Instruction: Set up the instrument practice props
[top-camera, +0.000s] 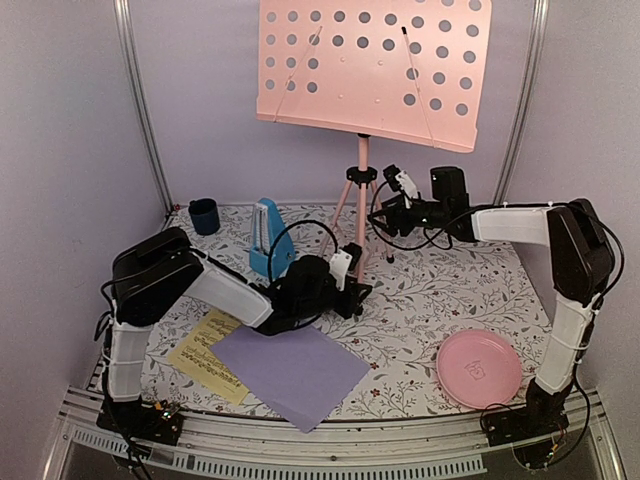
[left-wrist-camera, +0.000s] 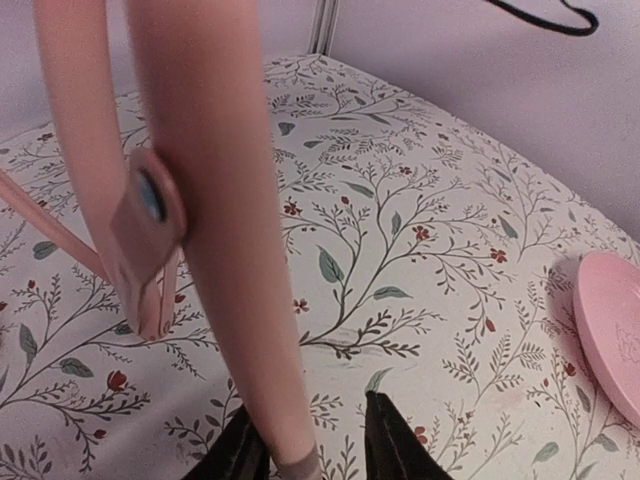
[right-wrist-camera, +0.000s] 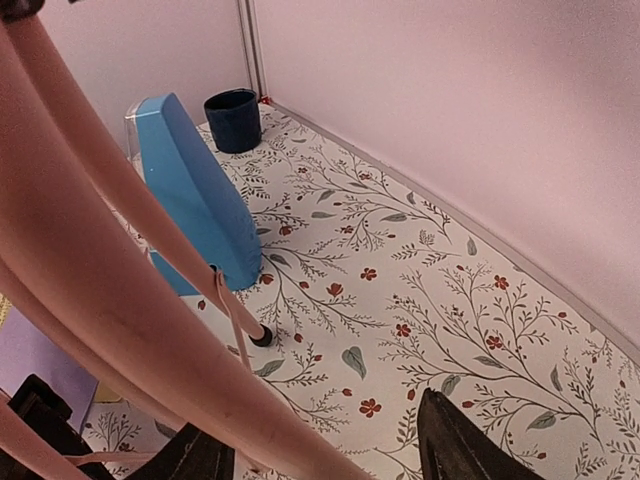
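The pink music stand (top-camera: 375, 65) stands at the back centre on its tripod, its perforated desk high up. My left gripper (top-camera: 358, 290) sits low at the front leg (left-wrist-camera: 230, 250). It is open, with that leg between its jaws against the left finger and a gap to the right finger. My right gripper (top-camera: 385, 215) is open around the right leg (right-wrist-camera: 130, 300), its right finger well away. The blue metronome (top-camera: 266, 238) stands left of the tripod. The lavender sheet (top-camera: 290, 370) lies flat at the front, overlapping the yellow sheet (top-camera: 205, 355).
A small dark blue cup (top-camera: 204, 215) stands in the back left corner. A round pink plate (top-camera: 479, 369) lies at the front right. Pale walls close the floral table on three sides, and the tripod legs spread between my two arms.
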